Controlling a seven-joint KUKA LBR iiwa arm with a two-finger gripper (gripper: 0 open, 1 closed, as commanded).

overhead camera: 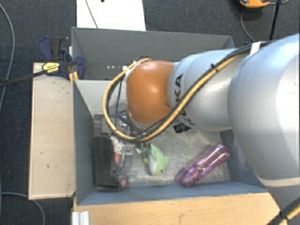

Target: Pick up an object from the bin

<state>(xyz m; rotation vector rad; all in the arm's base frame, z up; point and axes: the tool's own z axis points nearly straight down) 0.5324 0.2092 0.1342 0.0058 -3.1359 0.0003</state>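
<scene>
**Black block (102, 165) beside the gripper (120, 171) at the bin's left**

Black block, flat and oblong, lies along the left wall of the grey metal bin (83, 139), reaching towards the near left corner. The gripper is low in the bin just to the right of the block, at its right edge; whether they touch I cannot tell. Whether the gripper is spread or pressed together cannot be told either, since the wrist hides it from above, and nothing can be seen held in it.

Just right of the gripper a pale green, lumpy object (157, 161) lies on the bin floor. Further right, well apart from the block, a translucent purple tube-shaped thing (205, 165) lies slantwise near the front wall. Above the gripper sits the wrist's orange cover (147, 92), with a yellow cable (110, 102) looping round it, and the big silver arm (243, 93) runs off to the right.
</scene>
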